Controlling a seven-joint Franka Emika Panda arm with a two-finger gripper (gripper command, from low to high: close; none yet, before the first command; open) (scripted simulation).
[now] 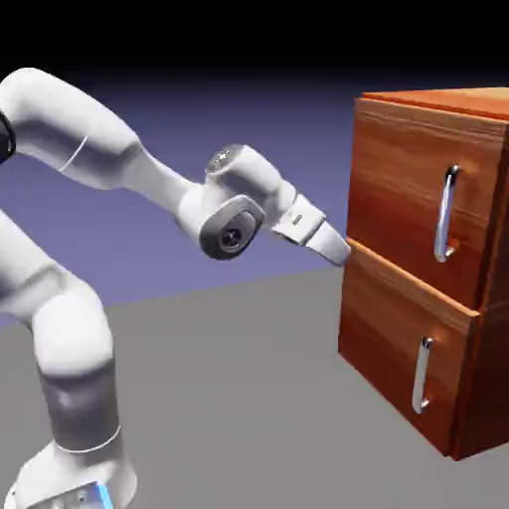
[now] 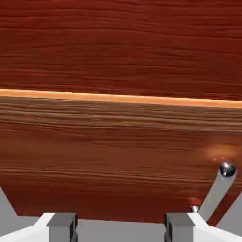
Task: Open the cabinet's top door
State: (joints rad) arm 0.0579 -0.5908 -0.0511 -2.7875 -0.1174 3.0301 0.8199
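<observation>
A: Grey fingers (image 2: 61, 224) sit spread apart with nothing between them, the gripper (image 1: 338, 249) hovering just beside the cabinet (image 1: 398, 179), near its front left edge.

B: And the top door (image 1: 403, 189)?

A: Shut, above the lower panel (image 1: 398, 338). It's likely rigid wood, swinging stiffly. I'd grasp the long handle (image 1: 447, 214) farther along the cabinet's front; smooth metal may slip.

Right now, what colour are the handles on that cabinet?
Shiny silver: the top door's handle and the lower handle, clearest in the exterior view.
</observation>
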